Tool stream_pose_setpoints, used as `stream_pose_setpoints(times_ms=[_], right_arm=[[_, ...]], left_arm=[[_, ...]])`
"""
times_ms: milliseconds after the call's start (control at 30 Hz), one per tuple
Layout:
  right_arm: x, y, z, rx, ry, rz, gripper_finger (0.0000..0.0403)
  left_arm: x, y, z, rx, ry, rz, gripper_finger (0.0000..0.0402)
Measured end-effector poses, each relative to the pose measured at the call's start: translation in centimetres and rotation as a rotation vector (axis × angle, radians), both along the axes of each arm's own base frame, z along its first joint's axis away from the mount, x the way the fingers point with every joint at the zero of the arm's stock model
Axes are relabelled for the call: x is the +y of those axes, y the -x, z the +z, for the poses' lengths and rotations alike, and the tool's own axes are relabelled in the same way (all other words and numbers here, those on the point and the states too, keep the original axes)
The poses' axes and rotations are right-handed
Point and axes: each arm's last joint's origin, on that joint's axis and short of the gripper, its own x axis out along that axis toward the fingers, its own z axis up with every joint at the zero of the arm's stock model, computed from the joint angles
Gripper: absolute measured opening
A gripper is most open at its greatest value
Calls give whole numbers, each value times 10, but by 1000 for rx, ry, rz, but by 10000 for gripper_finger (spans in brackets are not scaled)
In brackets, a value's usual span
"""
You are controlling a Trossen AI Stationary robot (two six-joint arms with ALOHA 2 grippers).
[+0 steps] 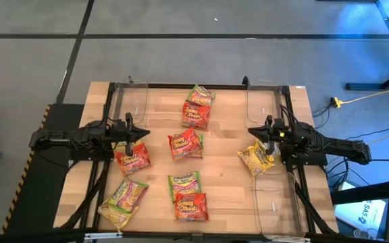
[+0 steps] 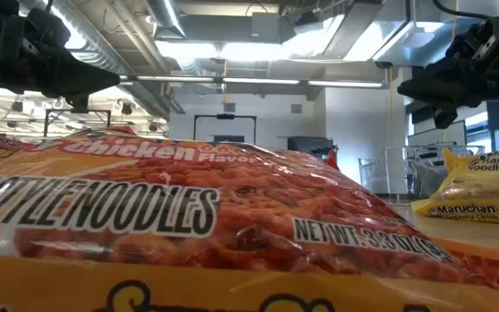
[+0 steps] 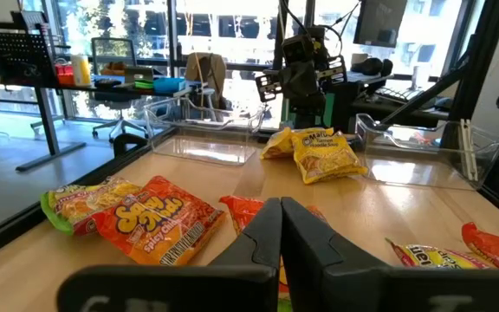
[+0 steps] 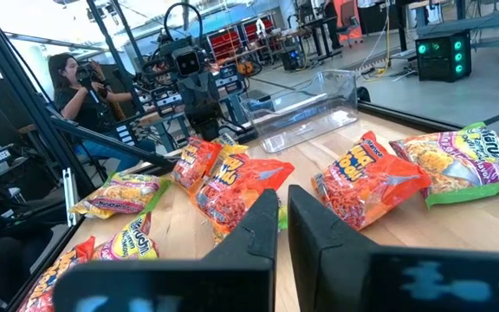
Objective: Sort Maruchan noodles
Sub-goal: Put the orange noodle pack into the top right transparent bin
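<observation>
Three clear bins (image 1: pixel 128 101) (image 1: pixel 275 199) hold no noodle packets (image 1: pixel 196 115); those lie on the tabletop (image 1: pixel 231 169). Left end effector (image 1: pixel 131 140) and right end effector (image 1: pixel 261 140) are closed, empty.

A light wooden table (image 1: pixel 228 185) carries clear plastic bins (image 1: pixel 262 108) along its edges. Beyond it, a seated person (image 4: pixel 74 87) sits among desks.

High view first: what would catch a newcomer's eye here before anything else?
Bright crinkly noodle packets lie scattered over the wooden table, red-orange, yellow and green-pink mixed together, none of them in the clear bins. The two dark arms face each other across the table, the left claw shut above a red-orange packet and the right claw shut above a yellow packet near the right edge.
</observation>
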Motion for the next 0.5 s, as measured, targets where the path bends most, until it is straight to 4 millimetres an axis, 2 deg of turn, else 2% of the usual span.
stream_pose_setpoints(times_ms=[167, 500], right_arm=[[0, 0, 5, -47, 6, -8, 5], [1, 1, 13, -135, 13, 30, 5]], left_arm=[[0, 0, 2, -21, -1, 2, 0], [0, 7, 34, -370, 72, -19, 0]])
